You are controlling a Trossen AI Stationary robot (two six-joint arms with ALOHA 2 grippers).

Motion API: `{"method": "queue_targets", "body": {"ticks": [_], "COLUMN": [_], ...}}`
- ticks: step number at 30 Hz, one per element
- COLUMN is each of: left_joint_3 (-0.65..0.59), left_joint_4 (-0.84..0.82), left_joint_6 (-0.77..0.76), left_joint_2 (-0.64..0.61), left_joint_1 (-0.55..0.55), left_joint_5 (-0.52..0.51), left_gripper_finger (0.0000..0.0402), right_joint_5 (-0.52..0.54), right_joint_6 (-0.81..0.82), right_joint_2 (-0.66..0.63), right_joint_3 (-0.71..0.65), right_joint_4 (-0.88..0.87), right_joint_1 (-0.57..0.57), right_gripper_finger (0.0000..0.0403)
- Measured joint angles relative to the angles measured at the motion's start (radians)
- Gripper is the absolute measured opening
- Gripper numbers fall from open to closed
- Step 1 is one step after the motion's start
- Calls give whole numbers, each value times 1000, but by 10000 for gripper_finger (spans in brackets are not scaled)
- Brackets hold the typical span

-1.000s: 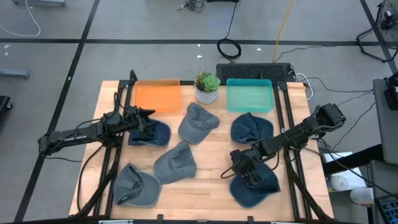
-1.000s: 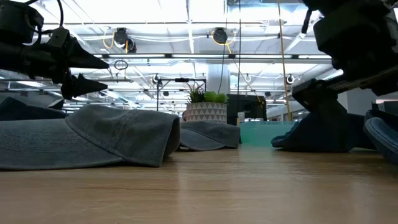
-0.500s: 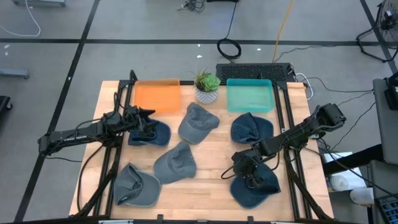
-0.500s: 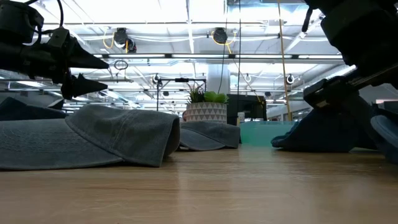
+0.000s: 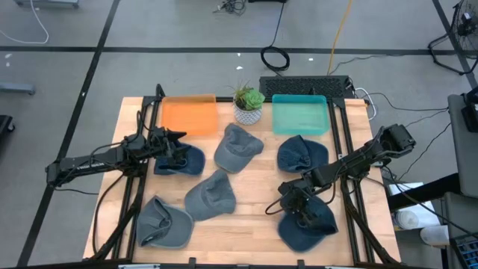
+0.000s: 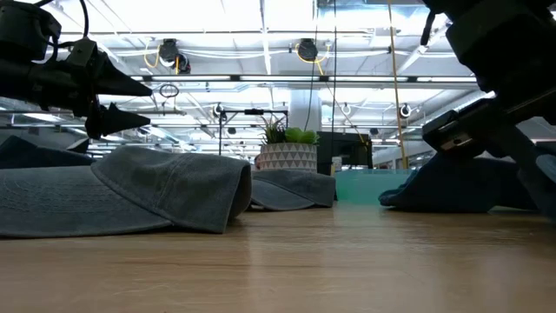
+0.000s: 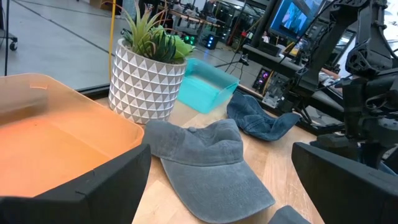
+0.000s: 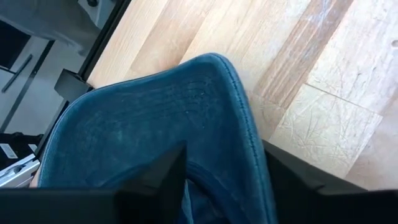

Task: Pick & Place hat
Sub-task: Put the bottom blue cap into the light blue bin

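From above, the left gripper (image 5: 181, 145) gapes open over a blue hat (image 5: 183, 159) at centre left, with three grey hats (image 5: 211, 196), an orange bin (image 5: 190, 114), a plant (image 5: 248, 105) and a teal bin (image 5: 299, 114) rightward. At lower right, the right gripper (image 5: 302, 214) sits on the hat (image 5: 306, 227). Only its wrist view shows fingers (image 8: 155, 177) straddling the brim, grip uncertain; no writing is readable.

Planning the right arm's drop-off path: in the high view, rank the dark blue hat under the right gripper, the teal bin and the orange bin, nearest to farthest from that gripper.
1. Dark blue hat, directly under the right gripper, front right.
2. Teal bin, back right.
3. Orange bin, back left.
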Motion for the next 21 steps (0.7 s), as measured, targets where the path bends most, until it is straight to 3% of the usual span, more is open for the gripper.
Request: {"method": "queue_targets", "body": {"ticks": [9,21], "left_joint_3": [0,0], "left_joint_4": [0,0], "left_joint_6": [0,0], "left_joint_2": [0,0], "left_joint_1": [0,0], "left_joint_5": [0,0], "left_gripper_finger": [399,399], "right_joint_5": [-5,7], "right_joint_6": [2,37], "right_joint_2": [0,-46], "right_joint_3": [0,7], "right_joint_4": [0,-12], "right_joint_1": [0,-6], "right_gripper_finger": [16,3]}}
